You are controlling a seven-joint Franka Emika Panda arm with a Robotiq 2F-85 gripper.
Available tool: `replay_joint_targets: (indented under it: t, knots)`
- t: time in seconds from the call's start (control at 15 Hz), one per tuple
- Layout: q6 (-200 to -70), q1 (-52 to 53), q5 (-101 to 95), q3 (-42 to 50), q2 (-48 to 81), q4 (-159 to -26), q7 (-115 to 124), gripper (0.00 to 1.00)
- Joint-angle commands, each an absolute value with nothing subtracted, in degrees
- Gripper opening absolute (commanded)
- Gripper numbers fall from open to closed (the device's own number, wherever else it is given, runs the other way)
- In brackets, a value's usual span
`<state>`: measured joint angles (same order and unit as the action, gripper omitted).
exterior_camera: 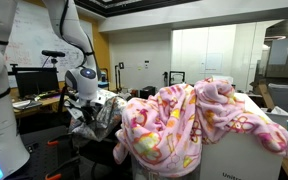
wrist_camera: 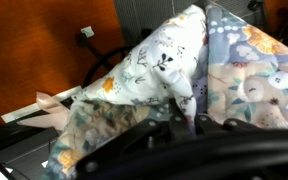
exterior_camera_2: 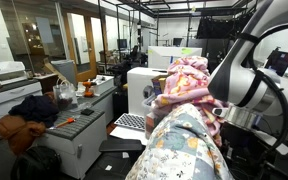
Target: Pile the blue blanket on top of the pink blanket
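The pink blanket (exterior_camera: 199,120) with a yellow and white pattern lies draped over a white box; it also shows in an exterior view (exterior_camera_2: 189,78). The blue blanket (exterior_camera: 102,115), pale blue-grey with flower and leaf prints, hangs bunched beside the pink one and fills the foreground of an exterior view (exterior_camera_2: 179,150). In the wrist view my gripper (wrist_camera: 184,112) is shut on a raised fold of the blue blanket (wrist_camera: 159,55). In an exterior view the gripper (exterior_camera: 87,100) sits at the blue blanket's top, to the left of the pink blanket and lower than its top.
The white box (exterior_camera: 234,160) carries the pink blanket. A desk with monitors (exterior_camera: 34,80) stands behind the arm. Grey cabinets with clutter (exterior_camera_2: 74,120) and a brown jacket (exterior_camera_2: 19,130) stand to one side. The robot arm (exterior_camera_2: 249,70) looms close to the camera.
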<state>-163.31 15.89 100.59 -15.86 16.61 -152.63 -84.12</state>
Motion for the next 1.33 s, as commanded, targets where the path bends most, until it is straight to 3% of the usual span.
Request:
replay_joint_targets:
  t: [0.0,0.2,0.27,0.53,1.27]
  knots:
    - [-162.86,17.47,91.32,-15.75,7.25,-159.77,-68.83,0.01]
    - [-160.48,16.71,78.63,-15.43,0.91,-163.82,-56.0,0.01]
    - [-161.25,16.87,73.92,-14.9,4.49,-159.41,-52.05,0.01]
    - [-155.88,14.53,52.61,-12.83,-1.41,-159.03,-35.24,0.01]
    - [-124.24,7.67,19.75,-1.61,-26.07,-152.33,-17.49,0.01]
